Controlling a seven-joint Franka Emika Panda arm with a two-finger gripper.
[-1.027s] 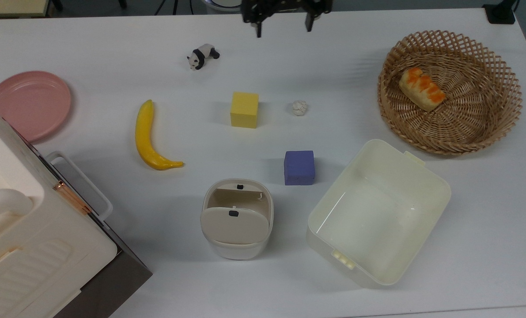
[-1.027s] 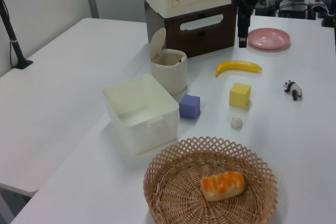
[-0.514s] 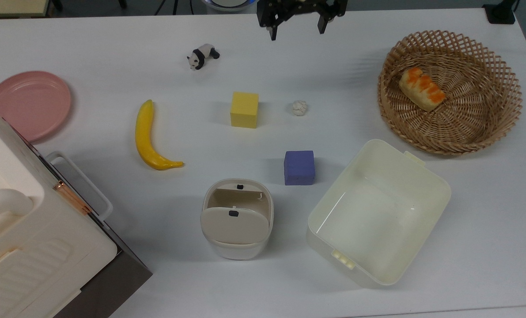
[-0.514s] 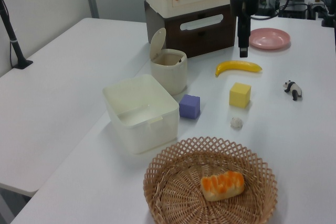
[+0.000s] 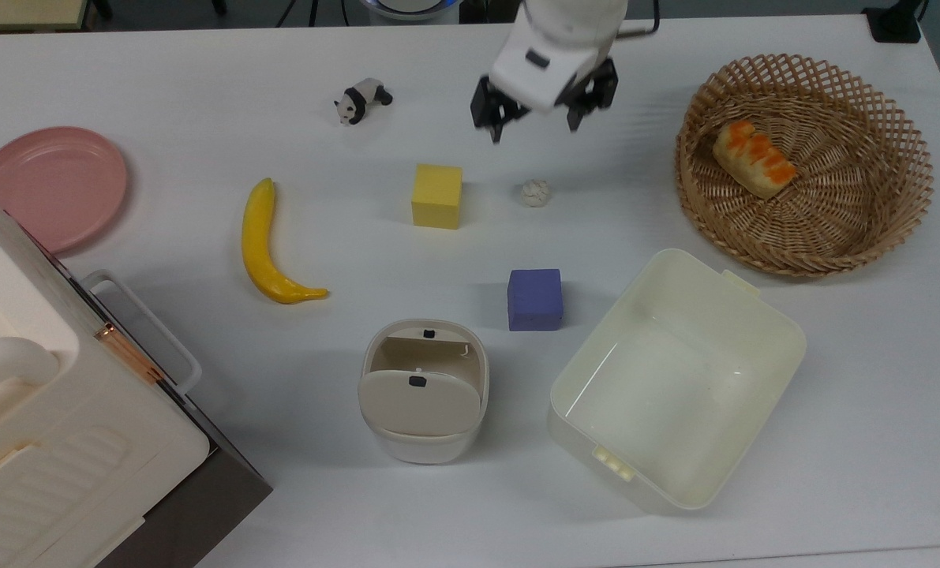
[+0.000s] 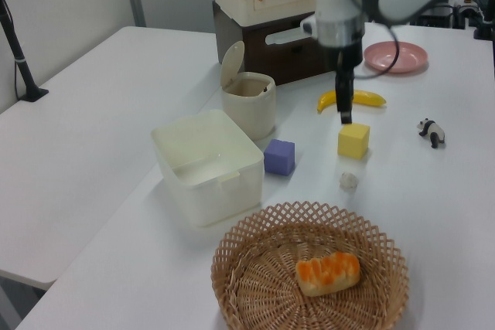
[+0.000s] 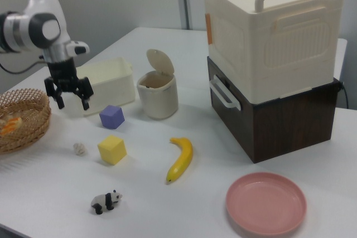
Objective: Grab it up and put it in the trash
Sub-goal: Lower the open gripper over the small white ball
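Observation:
The small crumpled white paper wad (image 5: 535,192) (image 6: 349,182) (image 7: 79,149) lies on the white table, to the right of the yellow cube in the top view. My gripper (image 5: 534,130) (image 6: 345,116) (image 7: 73,103) hangs open above the table, just beyond the wad toward the top view's upper edge, with nothing between its fingers. The cream-white rounded trash bin (image 5: 426,451) (image 6: 251,113) (image 7: 158,101) stands near the table's front in the top view, its flap lid tipped up and its mouth open.
A yellow cube (image 5: 436,196) sits left of the wad and a purple cube (image 5: 534,299) below it. A large cream tub (image 5: 643,394), a wicker basket (image 5: 896,158) holding bread (image 5: 755,159), a banana (image 5: 268,244), a panda figurine (image 5: 361,100), a pink plate (image 5: 51,185) and a cream box (image 5: 43,442) surround them.
The gripper has moved from the table's far edge toward the paper wad and come lower; its white wrist now shows in the top view. The objects have not moved.

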